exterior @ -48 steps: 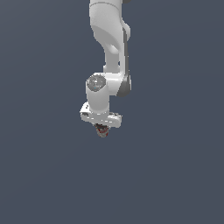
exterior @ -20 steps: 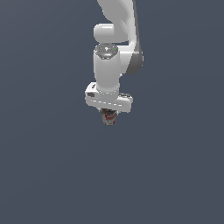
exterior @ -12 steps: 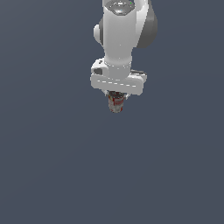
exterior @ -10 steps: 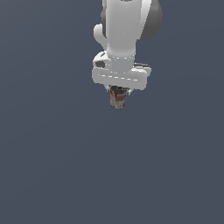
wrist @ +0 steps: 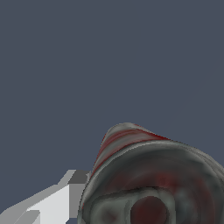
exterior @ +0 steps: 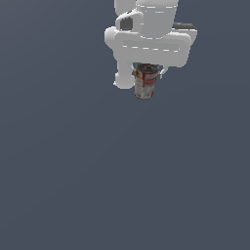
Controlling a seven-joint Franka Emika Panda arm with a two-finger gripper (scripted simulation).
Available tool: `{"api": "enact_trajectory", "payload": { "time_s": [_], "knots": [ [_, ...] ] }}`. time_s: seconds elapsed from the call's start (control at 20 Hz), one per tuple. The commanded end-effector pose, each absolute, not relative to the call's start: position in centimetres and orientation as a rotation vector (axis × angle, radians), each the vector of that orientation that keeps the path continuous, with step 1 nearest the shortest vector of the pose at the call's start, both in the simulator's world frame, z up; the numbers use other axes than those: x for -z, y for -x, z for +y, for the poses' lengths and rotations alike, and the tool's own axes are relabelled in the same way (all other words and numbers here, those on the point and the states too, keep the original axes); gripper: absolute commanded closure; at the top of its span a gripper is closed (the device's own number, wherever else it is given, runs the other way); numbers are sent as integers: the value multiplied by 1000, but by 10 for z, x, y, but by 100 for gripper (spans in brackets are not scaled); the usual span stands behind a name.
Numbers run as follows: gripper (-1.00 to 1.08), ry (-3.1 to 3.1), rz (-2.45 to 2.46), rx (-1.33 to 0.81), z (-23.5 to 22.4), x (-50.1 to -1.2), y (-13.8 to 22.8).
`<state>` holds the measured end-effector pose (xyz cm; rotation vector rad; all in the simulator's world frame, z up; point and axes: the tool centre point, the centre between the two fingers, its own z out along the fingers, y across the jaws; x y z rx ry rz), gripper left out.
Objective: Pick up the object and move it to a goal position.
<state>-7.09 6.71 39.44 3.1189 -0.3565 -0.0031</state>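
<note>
The small tin can (exterior: 145,82), with a red-and-white label and a silvery rim, hangs upright under my white gripper (exterior: 145,74) near the top of the exterior view. The gripper is shut on the can's upper part, and the can's lower half sticks out below the fingers. In the wrist view the can (wrist: 148,175) fills the lower part of the picture, and one white finger (wrist: 57,201) lies against its side. The other finger is hidden behind the can. No goal marker shows.
A plain dark grey-blue surface (exterior: 122,185) fills the rest of both views. The white arm's wrist (exterior: 151,29) is cut off by the exterior view's top edge.
The arm has carried the can upward and toward the exterior view's right. The wrist has turned, and the can stays held in the gripper.
</note>
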Motion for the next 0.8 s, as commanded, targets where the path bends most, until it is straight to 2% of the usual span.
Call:
{"api": "enact_trajectory", "payload": {
  "time_s": [0.0, 0.35, 0.75],
  "knots": [
    [108, -3120, -357, 0, 75, -417, 73],
    [108, -3121, -357, 0, 90, -456, 76],
    [108, -3121, -357, 0, 95, -468, 76]
  ]
}}
